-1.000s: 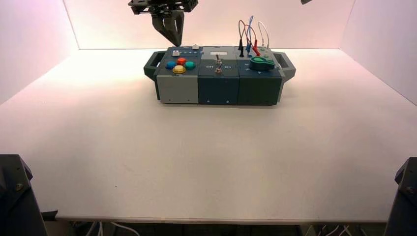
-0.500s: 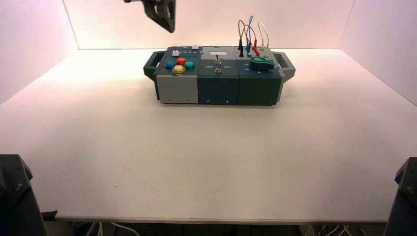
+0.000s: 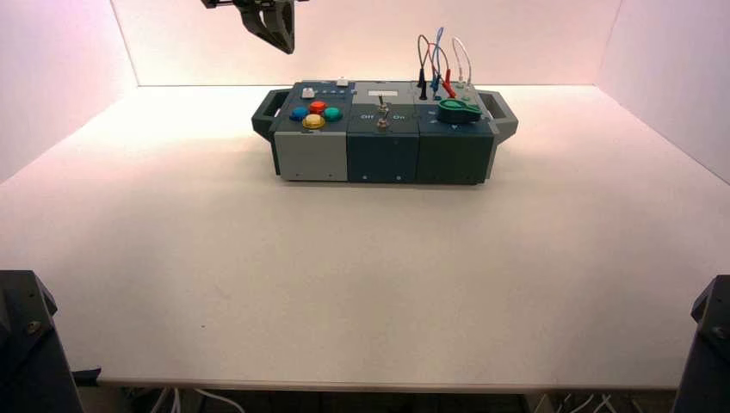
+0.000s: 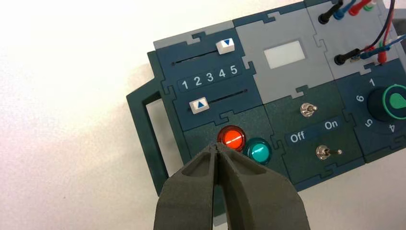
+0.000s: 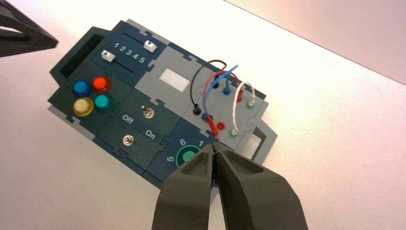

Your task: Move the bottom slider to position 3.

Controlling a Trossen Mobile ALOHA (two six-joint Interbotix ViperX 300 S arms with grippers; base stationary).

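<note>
- I had the left pincer raised in the air over the left end of the box, touching nothing, its two fingers closed against each other with nothing between them.
- The bottom slider lay below that pincer and apart from it, a small white knob in the slot nearer the coloured buttons; it stood at the low-number end, by the 1 and 2, short of 3.
- The other slot's white knob sat by the 5, also below the left pincer.
- My right pincer waited above the box's right part, closed and empty, near the green knob and the wires in its view; the high view did not show it.
- Beneath both pincers ran the bench, pale and smooth, with a faint pinkish cast of light, a broad stretch of it lying on the near side of the box and a tiny dark speck toward the near left.
- Pale walls closed in behind the left pincer and on either side.
- Well away from the pincers, white cables hung below the bench's near edge, and dark frame parts stood at both near corners.
</note>
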